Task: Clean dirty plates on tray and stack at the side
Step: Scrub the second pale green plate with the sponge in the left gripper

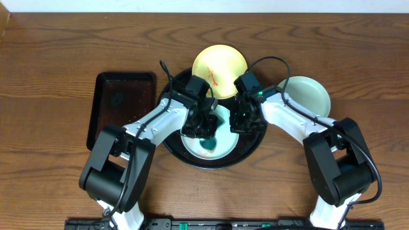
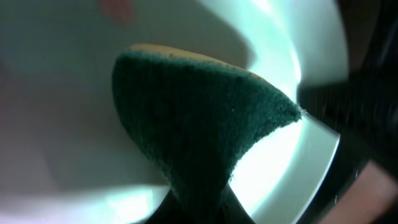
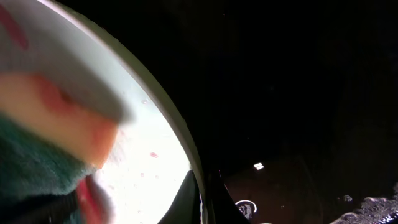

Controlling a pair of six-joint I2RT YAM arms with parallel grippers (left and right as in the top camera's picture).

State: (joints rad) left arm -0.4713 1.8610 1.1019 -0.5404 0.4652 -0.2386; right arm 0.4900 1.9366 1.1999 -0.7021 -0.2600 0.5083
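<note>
The round black tray [image 1: 250,148] holds a pale aqua plate [image 1: 225,148]. My left gripper [image 1: 202,126] is shut on a green sponge [image 1: 207,145] and presses it onto that plate; the left wrist view shows the sponge [image 2: 199,118] on the plate's inside [image 2: 62,99], with the fingers [image 2: 199,210] mostly hidden behind it. My right gripper [image 1: 240,121] is shut on the plate's right rim; its fingers [image 3: 202,196] pinch the rim of the plate [image 3: 152,168], which carries small red specks. A pale yellow plate [image 1: 220,61] with a red smear lies at the tray's back edge. A second aqua plate [image 1: 307,96] lies on the table to the right.
A smaller rectangular black tray [image 1: 121,108] lies on the wooden table to the left of the round tray. Both arms reach in over the round tray from either side. The right wrist view shows the tray's glossy black floor [image 3: 292,93] beside the plate.
</note>
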